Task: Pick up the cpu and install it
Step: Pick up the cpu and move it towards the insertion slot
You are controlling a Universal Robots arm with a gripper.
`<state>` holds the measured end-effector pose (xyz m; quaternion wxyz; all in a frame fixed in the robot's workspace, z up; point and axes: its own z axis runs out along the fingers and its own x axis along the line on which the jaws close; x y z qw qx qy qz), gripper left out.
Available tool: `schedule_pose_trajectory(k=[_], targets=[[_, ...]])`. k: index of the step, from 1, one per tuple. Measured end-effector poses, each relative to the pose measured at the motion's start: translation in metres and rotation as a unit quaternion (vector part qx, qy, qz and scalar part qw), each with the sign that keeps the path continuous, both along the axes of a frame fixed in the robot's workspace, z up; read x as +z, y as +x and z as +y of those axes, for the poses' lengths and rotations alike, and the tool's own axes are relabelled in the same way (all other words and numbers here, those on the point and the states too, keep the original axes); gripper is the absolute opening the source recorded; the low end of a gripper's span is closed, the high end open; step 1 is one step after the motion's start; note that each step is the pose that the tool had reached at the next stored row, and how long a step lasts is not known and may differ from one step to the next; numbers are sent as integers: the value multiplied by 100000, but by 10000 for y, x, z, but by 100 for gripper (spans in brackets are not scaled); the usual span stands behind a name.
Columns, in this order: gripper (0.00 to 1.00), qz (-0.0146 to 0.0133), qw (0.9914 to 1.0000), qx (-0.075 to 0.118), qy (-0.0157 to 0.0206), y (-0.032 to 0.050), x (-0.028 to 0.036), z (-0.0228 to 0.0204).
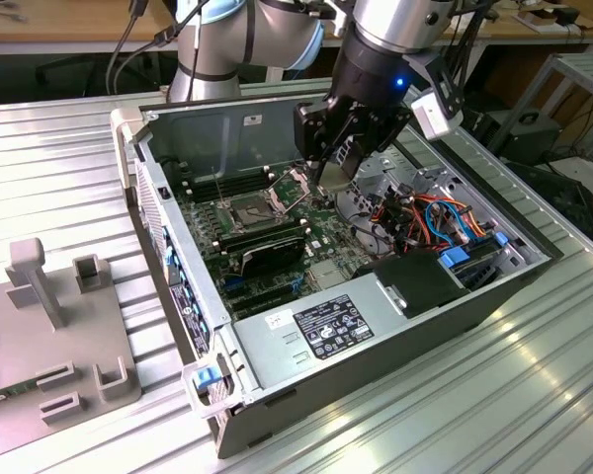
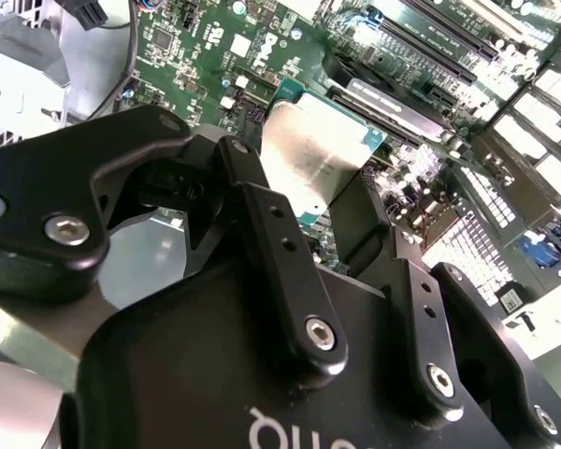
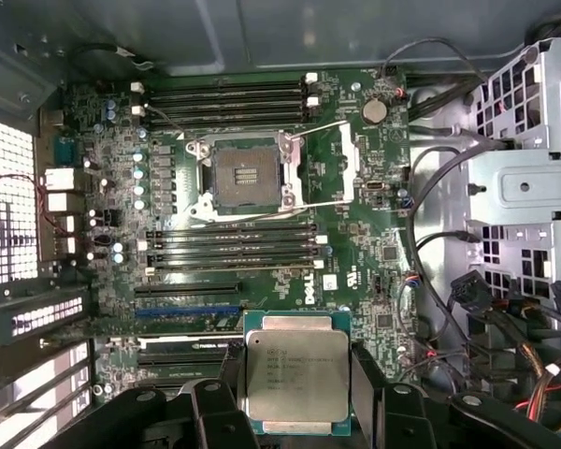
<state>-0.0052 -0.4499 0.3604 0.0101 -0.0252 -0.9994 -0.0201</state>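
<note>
— Ribbed aluminium table (image 1: 59, 148), with an open computer case (image 1: 227, 128) lying on its side on it and the green board (image 1: 321, 242) facing up. Where is the cpu?

— Lifted, over the board. The cpu (image 3: 294, 374) sits flat between the fingers (image 2: 266, 234) of the gripper (image 1: 338, 163). They are closed narrow on two opposite edges, with the grey face turned to the first wrist camera.

— And the socket?

— The socket (image 1: 249, 207) is bare, its metal frame swung open. In the exterior view it lies toward the exterior view's left of the gripper and farther from the camera. Chip and socket are well apart, not yet one above the other.

— Orientation?

— The chip is a little longer than wide, so it has a long axis. In the first wrist view its edges run roughly parallel to the socket's edges. That is a judgement only.

— Room?

— In the first wrist view, memory sticks (image 3: 229, 248) lie low on the board between chip and socket, and more sit on the socket's far side. Cables (image 1: 425, 217) bunch at the exterior view's right, away from the socket. The case walls ring the board. I cannot tell how high the chip rides above the board.
</note>
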Motion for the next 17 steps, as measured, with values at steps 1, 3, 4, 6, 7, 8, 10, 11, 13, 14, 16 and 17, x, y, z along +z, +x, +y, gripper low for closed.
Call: schedule_pose_trajectory(k=[1,3,4,6,7,8,10,11,13,14,16,17], targets=[[54,3,100000,2,0,-8,-6,0],[54,3,100000,3,2,-27,-16,0],[54,2,100000,2,-1,-36,-21,0],[54,5,100000,3,-2,-61,-35,0],[54,4,100000,2,-1,-68,-39,0],[54,5,100000,4,-8,-71,-41,0],[54,6,100000,10,-8,-71,-42,0],[54,3,100000,1,2,-72,-43,0],[54,3,100000,3,1,-72,-43,0],[54,1,100000,0,17,-72,-44,1],[54,1,100000,-3,66,-73,-51,8],[54,0,100000,-1,81,-73,-55,12]])
